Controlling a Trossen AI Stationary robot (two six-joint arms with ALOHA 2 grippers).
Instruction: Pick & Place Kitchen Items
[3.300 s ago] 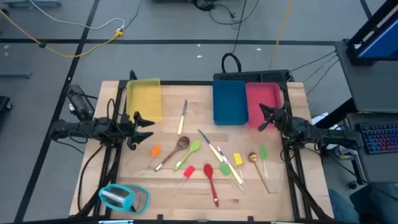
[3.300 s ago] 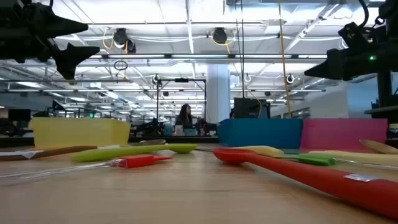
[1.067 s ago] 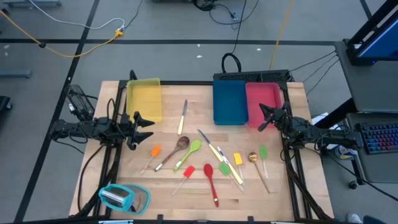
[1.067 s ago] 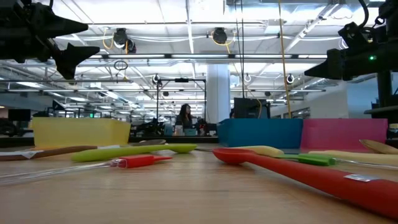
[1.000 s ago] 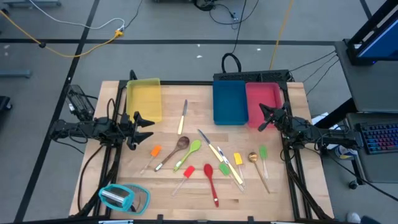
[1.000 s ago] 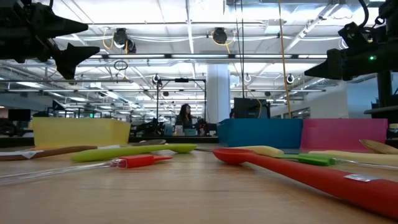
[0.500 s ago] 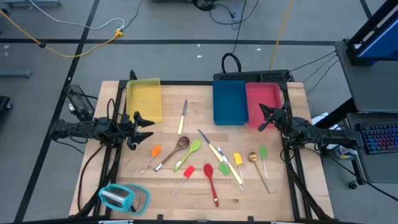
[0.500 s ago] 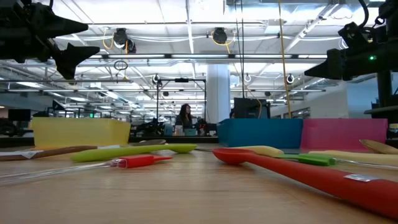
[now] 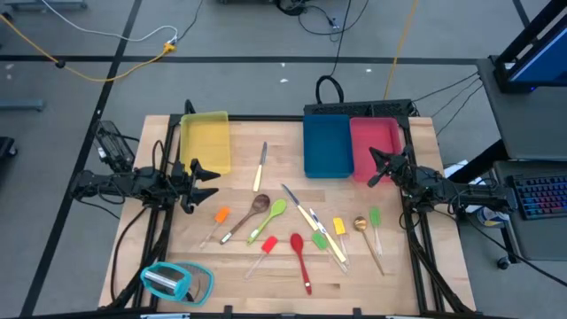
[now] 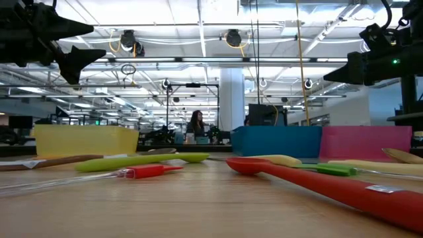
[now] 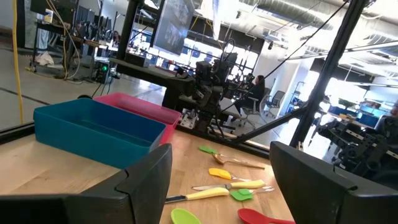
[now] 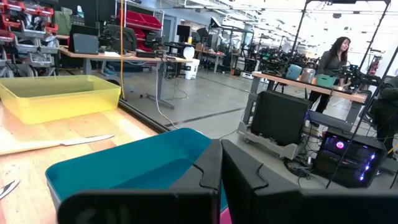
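The left hand (image 9: pixel 205 173), spread wide, is nearest the orange spatula (image 9: pixel 219 217), lying diagonally lower right; right hand (image 9: pixel 379 167) is closed, empty

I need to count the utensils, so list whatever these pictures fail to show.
- Low view: the insides of the yellow tray, blue tray and pink tray, hidden by their own walls.
- Low view: the red spoon handle's end, cut off by the right edge.
- Right wrist view: most utensils, out of frame past the left edge.
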